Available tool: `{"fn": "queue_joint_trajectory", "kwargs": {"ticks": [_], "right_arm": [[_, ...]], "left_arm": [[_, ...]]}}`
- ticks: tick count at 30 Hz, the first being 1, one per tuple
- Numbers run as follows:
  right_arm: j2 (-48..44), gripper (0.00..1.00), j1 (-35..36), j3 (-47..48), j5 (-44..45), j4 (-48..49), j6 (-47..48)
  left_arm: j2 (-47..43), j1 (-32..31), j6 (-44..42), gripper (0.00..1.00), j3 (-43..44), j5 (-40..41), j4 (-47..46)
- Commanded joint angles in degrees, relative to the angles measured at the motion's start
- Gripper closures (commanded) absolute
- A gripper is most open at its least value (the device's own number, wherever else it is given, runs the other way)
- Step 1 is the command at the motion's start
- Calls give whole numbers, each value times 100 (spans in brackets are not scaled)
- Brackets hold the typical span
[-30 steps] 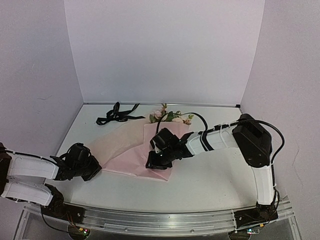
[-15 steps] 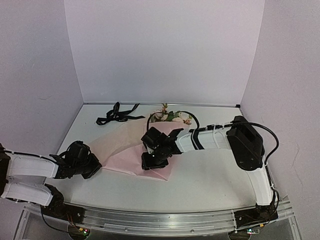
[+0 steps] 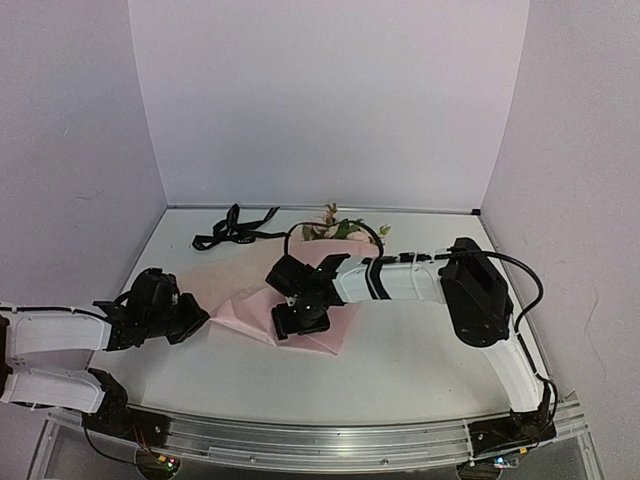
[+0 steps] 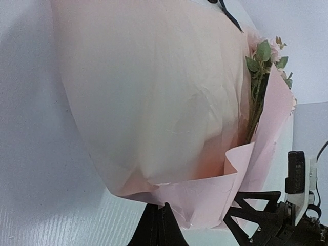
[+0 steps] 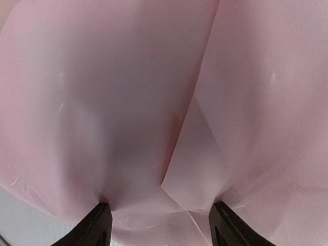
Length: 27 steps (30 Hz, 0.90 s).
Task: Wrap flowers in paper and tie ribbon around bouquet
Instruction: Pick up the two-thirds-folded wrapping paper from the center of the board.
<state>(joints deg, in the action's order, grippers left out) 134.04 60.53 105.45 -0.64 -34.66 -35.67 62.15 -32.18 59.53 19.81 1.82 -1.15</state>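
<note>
The pink paper [image 3: 240, 308] lies mid-table, its left part raised in a fold, with the flowers [image 3: 340, 230] poking out at its far end. My left gripper [image 3: 192, 322] is shut on the paper's near left edge [image 4: 169, 197]; the sheet arches above it, and green stems and leaves of the flowers [image 4: 258, 77] show inside the fold. My right gripper [image 3: 300, 318] stands open, both fingertips pressed down on the paper [image 5: 154, 92], a crease running between them [image 5: 161, 210]. The black ribbon [image 3: 232, 230] lies loose at the back left, apart from both grippers.
White walls close in the table at the back and both sides. The right arm [image 3: 420, 280] stretches across from the right, above the paper's right part. Its black gripper body [image 4: 300, 174] shows at the left wrist view's lower right. A black cable [image 3: 375, 235] loops near the flowers.
My right gripper slid left across the paper, staying open. My left gripper moved right and up with the paper's edge, folding the sheet's left part toward the flowers.
</note>
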Motion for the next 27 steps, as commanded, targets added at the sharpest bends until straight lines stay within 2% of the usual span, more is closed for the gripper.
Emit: {"fn": "queue_joint_trajectory", "kwargs": {"ticks": [1,9,14,17,19,22,24,27], "right_arm": [[647,29,-27,154,284,-920,-57],[995,24,69,580,506,-1401,-19],[1089,22,85,557,494,-1447,-19],[1104,21,84,514,395,-1431,-28],[1113,20,82,506,288,-1394,-44],[1098,20,83,458,133,-1318,-81],[1064,20,78,393,109,-1249,-99],[997,20,83,306,108,-1200,-89]], "left_arm": [[-256,10,-643,100,421,-388,-9],[-635,10,-1174,100,644,-764,39],[-592,28,-859,99,627,-209,640],[-288,135,-744,85,454,-256,364],[25,151,-688,64,277,-576,-322],[554,149,-472,49,5,-1019,-1200],[790,128,-228,44,-178,-1155,-1745],[769,99,197,30,-412,-1136,-1975]]}}
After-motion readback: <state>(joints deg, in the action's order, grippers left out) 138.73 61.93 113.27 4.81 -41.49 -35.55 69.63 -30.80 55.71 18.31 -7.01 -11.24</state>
